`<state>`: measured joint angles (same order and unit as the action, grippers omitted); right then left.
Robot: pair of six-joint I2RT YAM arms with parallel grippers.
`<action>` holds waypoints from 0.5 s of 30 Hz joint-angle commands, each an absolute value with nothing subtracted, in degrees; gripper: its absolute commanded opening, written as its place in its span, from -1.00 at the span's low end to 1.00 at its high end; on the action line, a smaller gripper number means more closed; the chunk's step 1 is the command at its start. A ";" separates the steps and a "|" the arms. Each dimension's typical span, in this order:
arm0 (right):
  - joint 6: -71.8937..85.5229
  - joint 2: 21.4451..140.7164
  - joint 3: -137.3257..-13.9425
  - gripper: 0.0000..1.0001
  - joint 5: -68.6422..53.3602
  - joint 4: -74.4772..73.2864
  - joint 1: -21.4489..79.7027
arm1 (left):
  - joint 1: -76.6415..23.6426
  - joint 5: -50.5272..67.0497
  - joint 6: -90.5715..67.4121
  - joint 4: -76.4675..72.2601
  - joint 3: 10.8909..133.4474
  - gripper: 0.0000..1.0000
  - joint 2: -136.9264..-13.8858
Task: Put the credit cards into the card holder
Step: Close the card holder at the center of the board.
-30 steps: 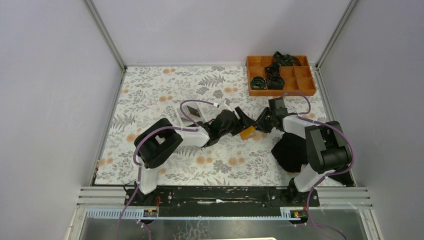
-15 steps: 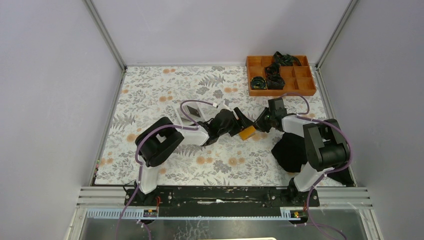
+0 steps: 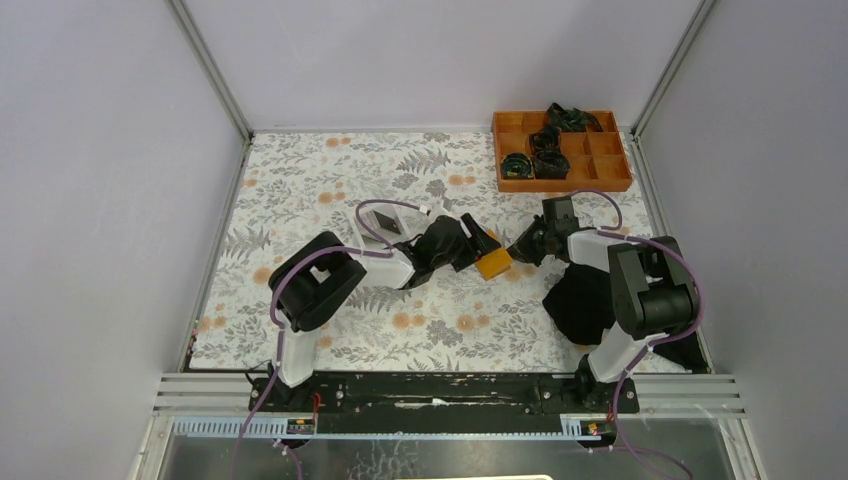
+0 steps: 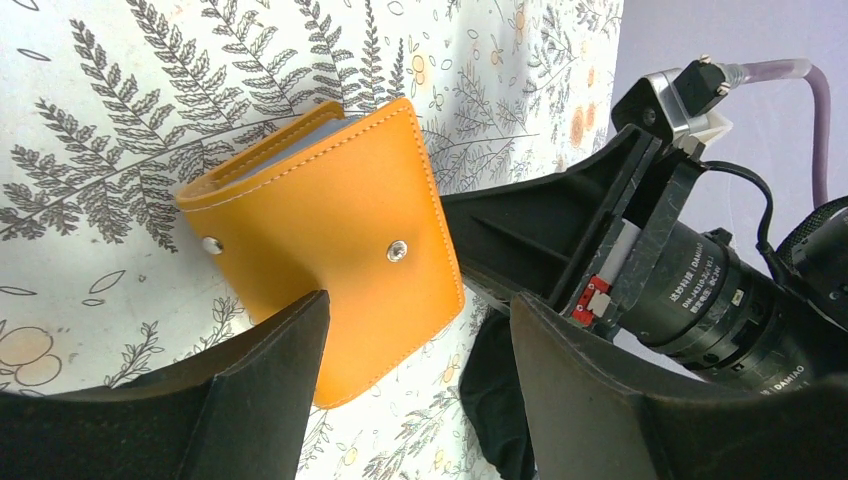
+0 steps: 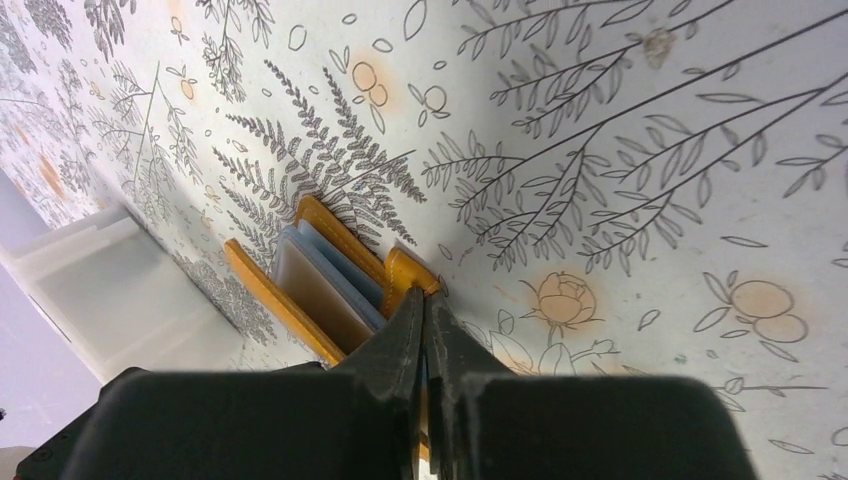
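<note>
While lining up the right tool (image 5: 425, 300), treat its jaws as pressed to a slit; cannot tell what, if anything, sits between. Orange-tan leather folding card holder (image 4: 330, 200) on floral table (image 5: 650, 150), straddled by wide-spread left tool (image 4: 418, 300), pocket mouth facing right tool tip, just beside.

top external: high above near edge, looking down, far | left wrist, right wrist: close, low over tabletop (image 3: 300, 180) | all share card holder (image 3: 492, 265)
</note>
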<state>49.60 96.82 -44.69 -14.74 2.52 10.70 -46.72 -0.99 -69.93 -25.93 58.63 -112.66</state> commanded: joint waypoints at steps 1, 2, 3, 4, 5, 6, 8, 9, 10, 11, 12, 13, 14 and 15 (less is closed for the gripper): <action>50.67 96.90 -43.63 -0.95 -17.32 1.31 8.58 | -45.98 -0.26 -68.44 -24.60 58.91 0.47 -112.63; 51.23 96.88 -43.29 -0.96 -18.11 1.84 8.08 | -45.93 -0.22 -68.20 -24.10 59.41 0.48 -112.93; 51.95 96.78 -42.90 -0.98 -19.09 2.60 7.57 | -45.89 -0.12 -67.98 -23.63 59.90 0.47 -113.25; 52.79 96.69 -42.26 -0.98 -20.10 3.35 7.09 | -45.87 -0.01 -67.75 -23.09 60.46 0.47 -113.46; 53.69 96.68 -41.77 -0.99 -21.10 4.26 6.63 | -45.86 0.15 -67.68 -22.74 60.92 0.47 -113.70; 54.56 96.77 -41.31 -0.99 -22.20 5.19 6.17 | -45.73 0.29 -67.68 -22.47 61.25 0.47 -113.90; 56.61 97.06 -40.31 -0.99 -24.39 7.22 5.45 | -45.62 0.60 -67.46 -21.74 62.12 0.48 -114.37; 57.84 97.24 -39.73 -0.99 -25.30 8.34 5.19 | -45.52 0.80 -67.35 -21.14 62.74 0.48 -114.69; 58.89 97.41 -39.13 -0.99 -26.26 9.49 4.88 | -45.31 1.06 -67.14 -20.64 63.60 0.48 -115.04; 60.46 97.54 -38.54 -0.99 -27.40 11.11 4.49 | -45.08 1.42 -66.99 -19.81 64.33 0.48 -115.45; 61.59 97.57 -38.02 -0.99 -28.14 12.12 4.24 | -44.97 1.78 -66.75 -19.25 65.05 0.48 -115.84; 62.64 97.68 -37.41 -0.99 -28.89 13.16 4.05 | -44.92 2.00 -66.53 -19.05 65.47 0.48 -116.06; 63.53 97.58 -36.83 -0.99 -29.44 14.09 3.63 | -44.87 2.10 -66.33 -18.75 65.95 0.48 -116.24; 64.44 97.46 -36.23 -0.99 -29.86 14.93 3.30 | -44.86 2.23 -66.05 -18.32 66.50 0.48 -116.42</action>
<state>58.87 96.82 -38.33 -25.21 10.44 4.38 -45.52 0.78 -68.20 -21.06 63.77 -115.07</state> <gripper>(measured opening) 0.014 0.741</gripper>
